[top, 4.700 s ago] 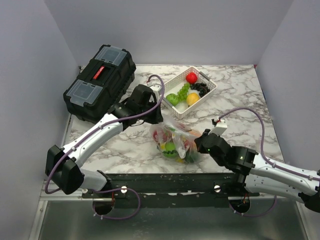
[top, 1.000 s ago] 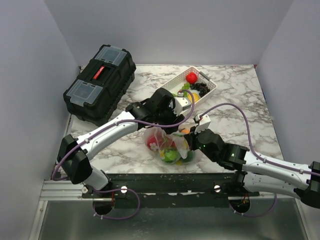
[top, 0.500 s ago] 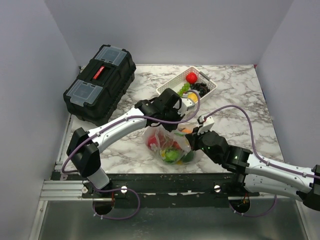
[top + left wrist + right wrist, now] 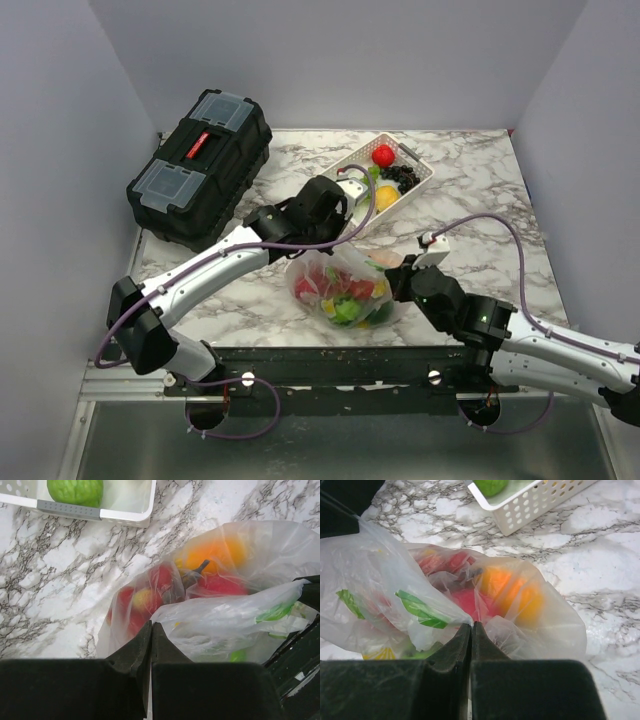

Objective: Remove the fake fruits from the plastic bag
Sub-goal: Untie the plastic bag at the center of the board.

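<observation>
Half a second ago the left wrist hung farther right, over the near corner of the white basket (image 4: 422,166); now it sits back to the left. The right gripper (image 4: 471,626) has risen slightly but otherwise barely moved. Between them the plastic bag (image 4: 343,284) lies lower and wider than before. Nearly five seconds ago it was a taller, tighter bundle.

The left gripper (image 4: 151,625) has its jaws pressed together on a fold of the bag's film at the bag's far-left edge. The right gripper's jaws are likewise closed on the film, at the bag's right side. So each arm pinches the bag from its own side.

The bag rests on the marble table (image 4: 480,200), near the front edge and just in front of the basket, apart from it. It is thin, clear and creased, and the fake fruits (image 4: 345,290) show through it as blurred colour, all still inside. From the left wrist there is an orange one (image 4: 220,555), a red one with a dark stem (image 4: 220,586), a red-and-yellow one (image 4: 142,600) and green bits (image 4: 272,612) under the nearer film.

The basket holds other fruit — one of them a green piece (image 4: 75,490) by its near wall. A black toolbox (image 4: 200,160) stands at the far left, well apart from the bag.
</observation>
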`<state>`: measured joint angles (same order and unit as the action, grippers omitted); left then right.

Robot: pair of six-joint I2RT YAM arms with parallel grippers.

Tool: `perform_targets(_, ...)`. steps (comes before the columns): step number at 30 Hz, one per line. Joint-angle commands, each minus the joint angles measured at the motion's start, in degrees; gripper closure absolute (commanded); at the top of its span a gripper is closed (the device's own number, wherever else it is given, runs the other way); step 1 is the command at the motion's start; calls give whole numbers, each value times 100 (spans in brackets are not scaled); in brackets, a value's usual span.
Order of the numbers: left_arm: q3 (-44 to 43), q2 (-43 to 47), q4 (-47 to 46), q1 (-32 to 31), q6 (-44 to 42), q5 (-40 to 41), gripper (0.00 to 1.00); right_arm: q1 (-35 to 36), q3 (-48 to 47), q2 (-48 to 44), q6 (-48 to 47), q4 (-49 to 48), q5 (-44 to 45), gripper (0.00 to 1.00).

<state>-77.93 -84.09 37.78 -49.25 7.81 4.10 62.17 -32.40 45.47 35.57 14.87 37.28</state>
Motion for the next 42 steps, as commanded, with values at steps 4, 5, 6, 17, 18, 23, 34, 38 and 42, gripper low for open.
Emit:
perform_targets(4, 165, 377, -226, 65, 196, -362, 100, -6, -124, -425, -600, 228, -662, 67)
perform_targets(5, 207, 414, -264, 65, 186, -401, 100, -10, -222, -370, -867, 120, -907, 62)
perform_targets(6, 208, 438, -261, 70, 178, -543, 100, -7, -326, -282, -1184, 58, -1098, 56)
perform_targets(17, 156, 455, -205, 108, 316, -1049, 100, -10, -1797, 1669, -2564, -85, -1151, 23)
perform_targets(18, 155, 458, -201, 109, 317, -1060, 100, -12, -1846, 1803, -2538, -90, -974, 23)
perform_targets(23, 173, 468, -196, 127, 323, -989, 100, -7, -1681, 1891, -2287, -351, -660, 30)
perform_targets(34, 234, 550, -183, 265, 494, -381, 100, -8, -654, 616, -1557, -486, 150, 87)
perform_targets(38, 324, 691, -277, 393, 702, -53, 100, -5, -334, -193, -724, -89, 876, 99)
perform_targets(42, 492, 804, -514, 549, 906, -108, 100, -6, 125, -1084, -307, -175, 1005, 99)
